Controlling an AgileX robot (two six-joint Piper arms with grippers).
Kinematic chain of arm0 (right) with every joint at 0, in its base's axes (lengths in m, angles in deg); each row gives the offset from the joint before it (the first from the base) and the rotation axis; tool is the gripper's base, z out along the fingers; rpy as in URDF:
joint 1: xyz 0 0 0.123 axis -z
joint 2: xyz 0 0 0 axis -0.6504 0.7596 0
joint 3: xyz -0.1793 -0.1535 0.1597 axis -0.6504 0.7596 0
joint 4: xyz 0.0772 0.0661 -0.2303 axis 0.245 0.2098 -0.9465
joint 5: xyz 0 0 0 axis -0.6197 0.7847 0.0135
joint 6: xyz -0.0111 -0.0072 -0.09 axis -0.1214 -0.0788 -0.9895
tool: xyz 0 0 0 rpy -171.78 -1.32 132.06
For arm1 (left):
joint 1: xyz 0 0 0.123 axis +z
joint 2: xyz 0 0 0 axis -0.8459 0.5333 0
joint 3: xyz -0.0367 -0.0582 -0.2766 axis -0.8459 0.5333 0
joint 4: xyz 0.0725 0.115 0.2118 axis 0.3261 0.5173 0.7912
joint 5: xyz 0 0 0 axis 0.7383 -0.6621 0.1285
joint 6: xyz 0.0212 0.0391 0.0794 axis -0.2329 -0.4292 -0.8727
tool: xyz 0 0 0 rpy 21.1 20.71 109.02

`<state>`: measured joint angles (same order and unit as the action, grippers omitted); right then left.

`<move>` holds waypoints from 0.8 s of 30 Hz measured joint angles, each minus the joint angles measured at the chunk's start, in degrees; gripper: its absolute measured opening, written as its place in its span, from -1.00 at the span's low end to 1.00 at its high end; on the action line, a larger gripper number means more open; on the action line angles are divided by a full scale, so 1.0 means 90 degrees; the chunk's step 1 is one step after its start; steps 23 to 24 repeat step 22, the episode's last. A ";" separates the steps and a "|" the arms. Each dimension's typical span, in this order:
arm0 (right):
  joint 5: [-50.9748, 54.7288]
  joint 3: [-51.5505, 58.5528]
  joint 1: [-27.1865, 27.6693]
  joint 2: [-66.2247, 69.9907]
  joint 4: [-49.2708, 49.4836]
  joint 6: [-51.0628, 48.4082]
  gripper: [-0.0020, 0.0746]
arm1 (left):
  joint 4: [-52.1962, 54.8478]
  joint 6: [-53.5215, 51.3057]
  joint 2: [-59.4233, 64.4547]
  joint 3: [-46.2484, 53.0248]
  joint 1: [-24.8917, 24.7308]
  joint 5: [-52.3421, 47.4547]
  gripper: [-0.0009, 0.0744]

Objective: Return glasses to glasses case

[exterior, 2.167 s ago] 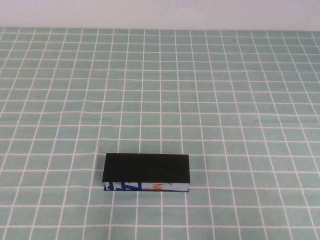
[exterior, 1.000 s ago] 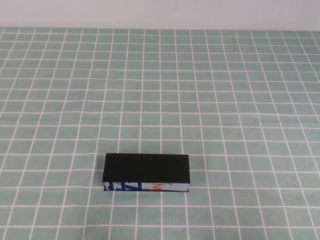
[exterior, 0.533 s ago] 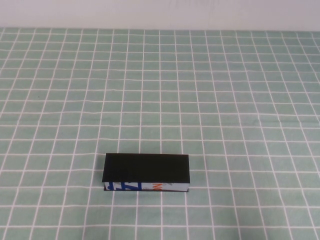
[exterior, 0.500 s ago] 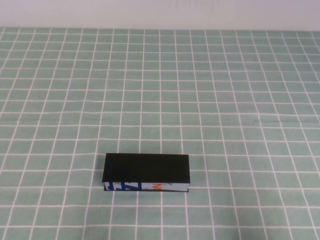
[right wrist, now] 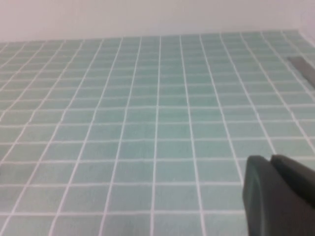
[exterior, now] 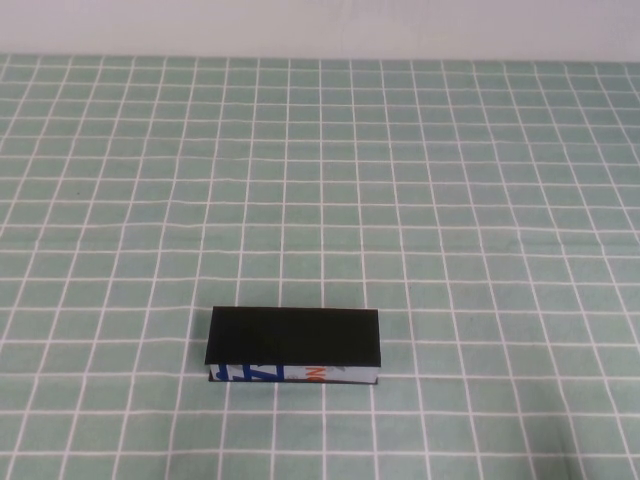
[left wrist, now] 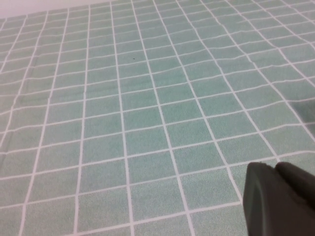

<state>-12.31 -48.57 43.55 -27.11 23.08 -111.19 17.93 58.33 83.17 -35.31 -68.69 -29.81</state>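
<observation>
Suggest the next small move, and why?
Probably no new one: leave the left arm parked and let the right one finish moving. The glasses case lies closed on the checked tablecloth, no glasses in sight, presumably inside. Left gripper and right gripper hang shut above bare cloth, away from it.

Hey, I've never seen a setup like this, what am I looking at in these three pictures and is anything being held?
It is a two-armed table robot. One picture looks down from a raised camera; the other two come from cameras on each wrist. On the green checked tablecloth lies a black glasses case, lid shut, its white printed edge facing the robot. No glasses show. Neither arm appears from above. The dark shape in the corner of the left wrist picture is the left gripper; the one in the right wrist picture is the right gripper. Both are shut, hold nothing, and hang over bare cloth.
</observation>
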 joint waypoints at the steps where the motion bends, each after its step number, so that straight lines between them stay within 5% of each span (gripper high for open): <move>1: 0.0027 0.0026 0.0000 0.0000 0.0000 0.0012 -0.98 | 0.0000 0.0000 0.0000 0.0000 0.0000 0.0000 -0.98; 5: 0.0434 0.0025 0.0000 0.0000 -0.0264 0.0589 -0.98 | 0.0000 0.0000 0.0000 0.0000 0.0000 0.0000 -0.98; 12: 0.0779 0.0001 -0.0270 0.0000 -0.2247 0.2859 -0.98 | 0.0015 0.0000 0.0000 0.0000 0.0000 0.0000 -0.98; 24: 0.0785 0.0001 -0.0332 0.0000 -0.2656 0.3274 -0.98 | 0.0021 0.0000 0.0000 0.0000 0.0000 0.0000 -0.98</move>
